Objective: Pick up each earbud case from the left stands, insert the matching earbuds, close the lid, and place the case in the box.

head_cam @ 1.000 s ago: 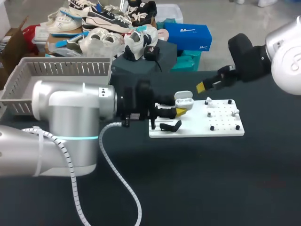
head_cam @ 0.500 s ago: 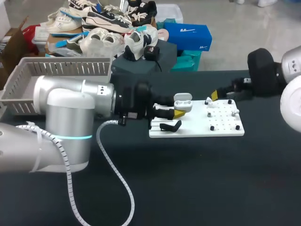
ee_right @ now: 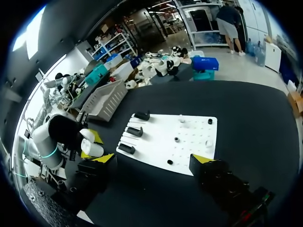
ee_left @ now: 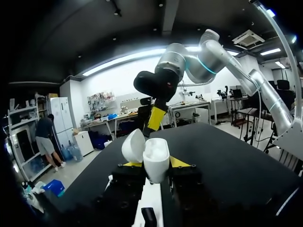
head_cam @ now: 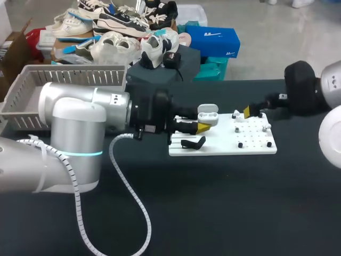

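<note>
Only right wrist view shows three stands [ee_right: 134, 131] near the earbud case [ee_right: 93, 149].

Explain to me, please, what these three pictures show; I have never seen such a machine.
It is a robot with two arms at a black table. One picture looks down from above; the two round ones come from a camera on each wrist. On the table lie a white board with small pegs and a grey basket. The left fingers hold an open white earbud case. The right fingers are open and empty, near the board.
</note>
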`<action>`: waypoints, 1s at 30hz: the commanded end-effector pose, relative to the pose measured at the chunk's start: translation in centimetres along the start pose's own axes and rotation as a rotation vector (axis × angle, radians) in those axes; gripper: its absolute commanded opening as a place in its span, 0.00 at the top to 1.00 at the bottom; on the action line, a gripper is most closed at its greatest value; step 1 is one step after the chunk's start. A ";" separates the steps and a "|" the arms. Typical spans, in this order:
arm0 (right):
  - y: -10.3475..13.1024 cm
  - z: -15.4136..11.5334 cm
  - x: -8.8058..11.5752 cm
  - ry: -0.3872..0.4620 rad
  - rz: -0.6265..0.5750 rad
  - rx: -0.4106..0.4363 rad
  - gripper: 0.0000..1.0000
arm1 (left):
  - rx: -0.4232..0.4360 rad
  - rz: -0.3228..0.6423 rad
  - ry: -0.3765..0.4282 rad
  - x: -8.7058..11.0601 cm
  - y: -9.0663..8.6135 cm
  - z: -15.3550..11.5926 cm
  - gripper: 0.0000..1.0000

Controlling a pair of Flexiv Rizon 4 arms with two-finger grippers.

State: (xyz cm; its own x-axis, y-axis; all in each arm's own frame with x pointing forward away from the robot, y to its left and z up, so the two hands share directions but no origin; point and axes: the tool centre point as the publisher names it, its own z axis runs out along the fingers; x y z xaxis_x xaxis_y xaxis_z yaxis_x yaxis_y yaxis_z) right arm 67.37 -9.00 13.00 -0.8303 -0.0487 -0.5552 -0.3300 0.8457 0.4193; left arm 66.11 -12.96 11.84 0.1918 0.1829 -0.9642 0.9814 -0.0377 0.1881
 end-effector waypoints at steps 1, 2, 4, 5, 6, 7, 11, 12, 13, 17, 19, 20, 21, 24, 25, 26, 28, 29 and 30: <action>-0.5 -0.3 0.8 -0.004 0.008 0.074 0.00 | 0.013 0.005 -0.001 0.1 0.0 -0.5 1.00; -0.8 -0.3 0.8 -0.006 0.008 0.072 0.00 | 0.010 0.005 0.000 0.1 0.0 -0.5 1.00; -1.4 -0.2 1.0 0.016 0.016 0.081 0.00 | 0.008 -0.002 0.001 0.0 0.0 -0.5 1.00; -1.9 -0.1 1.1 0.031 0.016 0.090 0.00 | 0.007 -0.002 0.001 0.0 0.1 -0.5 1.00; -2.1 0.0 1.1 0.027 0.014 0.094 0.00 | 0.006 -0.002 0.001 -0.1 0.1 -0.6 1.00; -2.5 0.0 1.2 0.029 0.014 0.093 0.00 | 0.005 -0.004 0.001 -0.1 0.1 -0.6 1.00; -3.9 0.2 1.4 0.070 0.003 0.152 0.00 | -0.006 -0.009 -0.001 -0.2 0.4 -0.8 1.00; -4.2 0.2 1.5 0.080 0.000 0.171 0.00 | -0.010 -0.009 -0.001 -0.2 0.5 -0.8 1.00; -4.8 0.2 1.6 0.091 -0.002 0.194 0.00 | -0.018 -0.008 0.000 -0.2 0.6 -0.7 1.00; -6.2 0.1 1.7 0.097 -0.013 0.241 0.00 | -0.049 0.022 0.006 -0.1 0.9 -0.4 1.00; -6.7 0.1 1.8 0.097 -0.012 0.245 0.00 | -0.066 0.049 0.008 0.0 1.0 -0.1 1.00; -7.0 0.2 1.8 0.096 -0.012 0.244 0.00 | -0.064 0.045 0.009 0.0 1.0 0.0 1.00; -7.1 0.2 1.8 0.101 -0.013 0.246 0.00 | -0.066 0.045 0.012 0.0 1.0 0.1 1.00; -7.6 0.5 2.0 0.109 -0.013 0.247 0.00 | -0.092 0.047 0.003 0.0 1.1 0.5 1.00; -7.9 0.5 2.1 0.111 -0.008 0.246 0.00 | -0.097 0.043 -0.001 0.0 1.1 0.5 1.00; -8.0 0.5 2.2 0.112 -0.007 0.246 0.00 | -0.102 0.041 -0.005 0.0 1.1 0.6 1.00; -8.1 0.6 2.2 0.116 -0.004 0.245 0.00 | -0.101 0.038 -0.007 0.1 1.1 0.8 1.00; -8.2 0.6 2.2 0.118 -0.004 0.245 0.00 | -0.102 0.037 -0.008 0.1 1.1 0.8 1.00; -8.3 0.6 2.2 0.121 -0.005 0.244 0.00 | -0.101 0.037 -0.009 0.1 1.1 0.8 1.00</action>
State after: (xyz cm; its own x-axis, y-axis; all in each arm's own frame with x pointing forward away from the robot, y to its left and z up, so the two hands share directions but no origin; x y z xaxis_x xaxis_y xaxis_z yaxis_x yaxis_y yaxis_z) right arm 68.64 -15.90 7.89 -0.8818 -0.1058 -0.4596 -0.2547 0.9270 0.2752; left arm 67.45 -13.56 12.01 0.2250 0.1777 -0.9580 0.9717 0.0319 0.2341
